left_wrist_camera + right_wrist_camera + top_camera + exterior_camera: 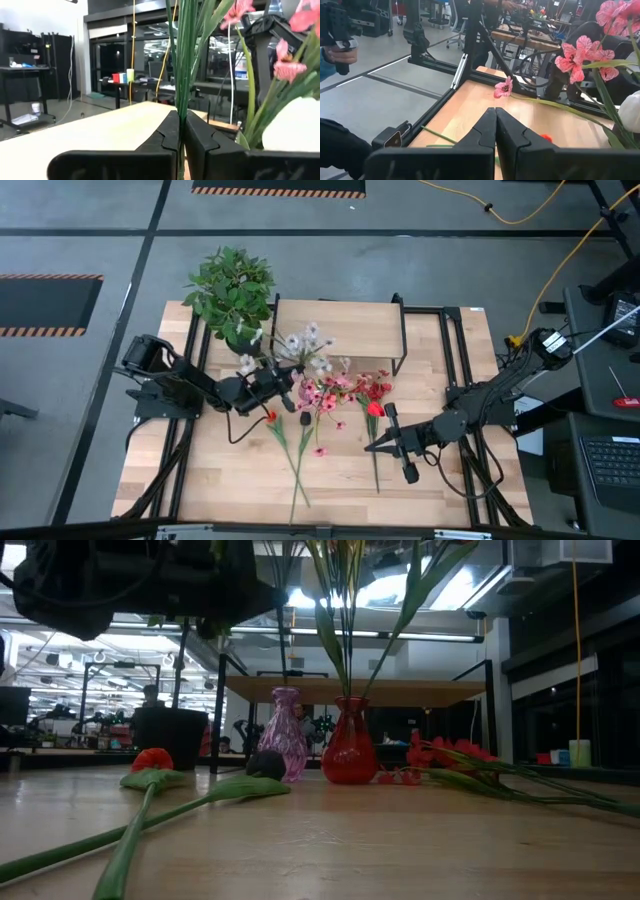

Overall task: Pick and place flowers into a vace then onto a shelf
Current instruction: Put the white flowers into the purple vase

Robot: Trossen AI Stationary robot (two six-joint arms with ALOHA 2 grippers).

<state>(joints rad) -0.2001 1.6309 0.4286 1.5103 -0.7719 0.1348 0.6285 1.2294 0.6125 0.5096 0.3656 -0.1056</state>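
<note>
High view: left claw (pixel 290 394) clamps green flower stems over the vases (pixel 300 402) in front of the shelf (pixel 337 328), insertion step, next lower and release; right claw (pixel 372 446) waits closed, empty, by loose flowers (pixel 375 412) on the desk (pixel 220 470).

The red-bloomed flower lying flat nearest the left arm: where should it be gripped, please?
Grip the red-bloomed flower by its thin green stem just below the bloom, from straight above, fingers straddling it: it lies flat on the tabletop, and another stem crosses it lower down.
</note>
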